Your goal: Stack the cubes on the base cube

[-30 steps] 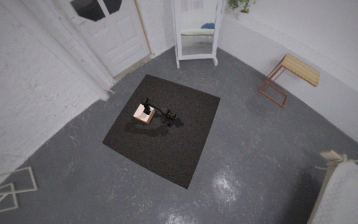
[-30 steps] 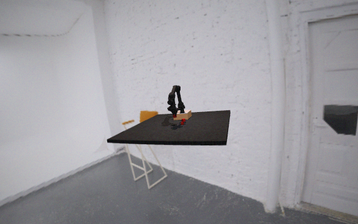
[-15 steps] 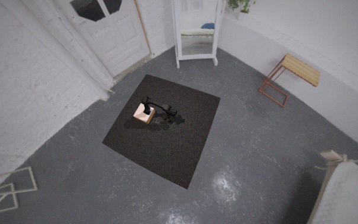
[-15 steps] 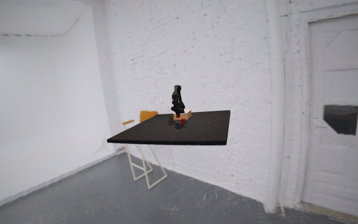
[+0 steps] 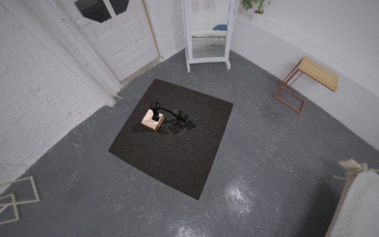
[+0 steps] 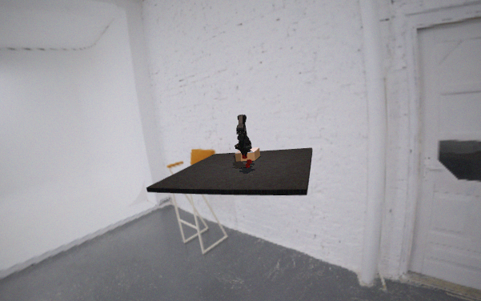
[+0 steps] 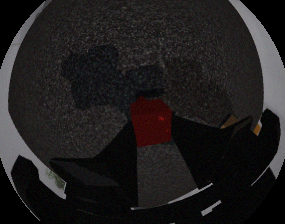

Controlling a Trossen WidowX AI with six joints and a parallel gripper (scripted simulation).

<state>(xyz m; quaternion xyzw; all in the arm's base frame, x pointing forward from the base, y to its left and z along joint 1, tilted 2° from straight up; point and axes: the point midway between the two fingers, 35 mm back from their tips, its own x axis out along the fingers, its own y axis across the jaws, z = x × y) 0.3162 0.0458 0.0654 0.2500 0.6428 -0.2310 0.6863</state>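
Note:
My gripper (image 6: 244, 154) (image 7: 150, 121) points down above the dark table and is shut on a red cube (image 6: 244, 157) (image 7: 151, 124). In the wrist view this cube sits between the two black fingertips. In the exterior view more red blocks (image 6: 249, 163) stand on the table, just right of and nearer than the held cube. They look stacked and offset, but are too small to tell base cube from loose cube. In the top view a small red patch (image 5: 180, 124) shows under the gripper; which cube it is I cannot tell. The held cube hides what is behind it in the wrist view.
The arm stands at a pale wooden box (image 5: 149, 121) (image 6: 254, 154) on the dark square table top (image 5: 180, 157) (image 6: 229, 182). The box is behind the red blocks in the exterior view. Dark arm shadows fall beside the blocks.

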